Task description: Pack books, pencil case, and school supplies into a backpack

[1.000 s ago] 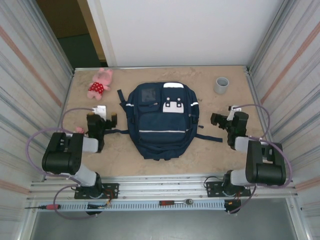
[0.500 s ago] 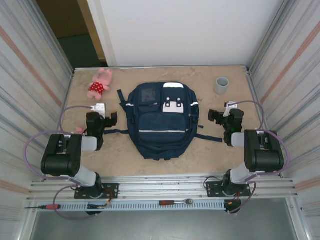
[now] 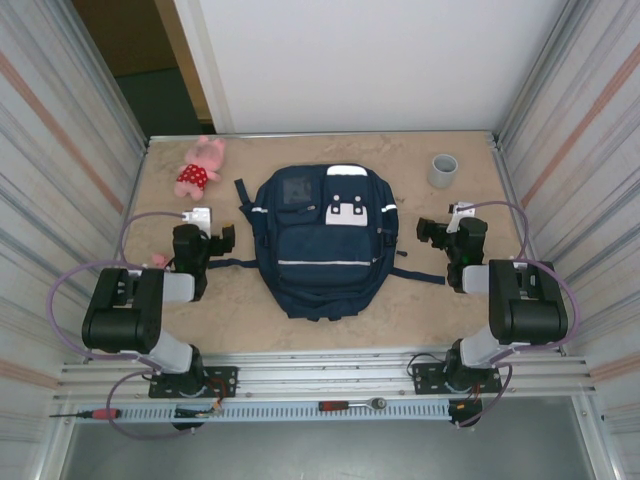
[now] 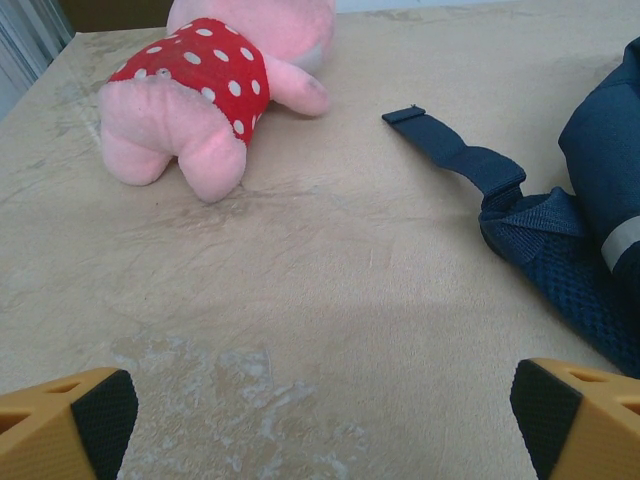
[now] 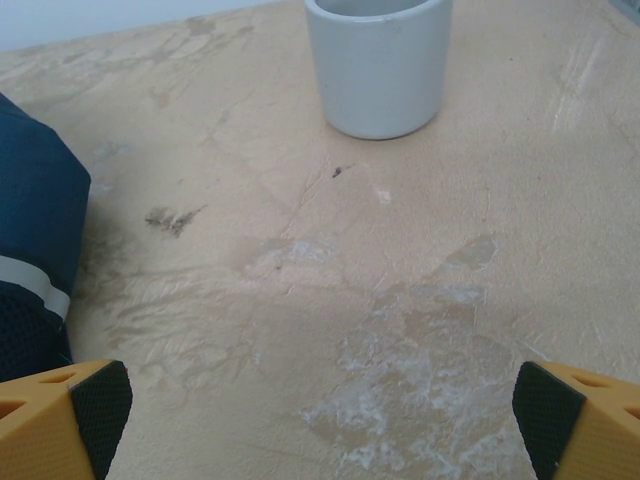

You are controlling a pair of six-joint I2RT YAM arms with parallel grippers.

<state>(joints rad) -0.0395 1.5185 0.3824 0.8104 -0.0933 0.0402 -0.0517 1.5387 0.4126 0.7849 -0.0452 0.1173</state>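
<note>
No readable text, label, brand or number anywhere; white patches on large navy blue fabric backpack (image 3: 320, 240) too small to read.

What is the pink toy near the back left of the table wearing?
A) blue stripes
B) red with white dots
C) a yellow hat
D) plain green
B: the left wrist view shows the pink toy in red cloth with white dots.

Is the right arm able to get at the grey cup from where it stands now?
Probably yes. The right pincer is open and faces the grey cup, with bare table between them. The backpack lies off to the side.
</note>
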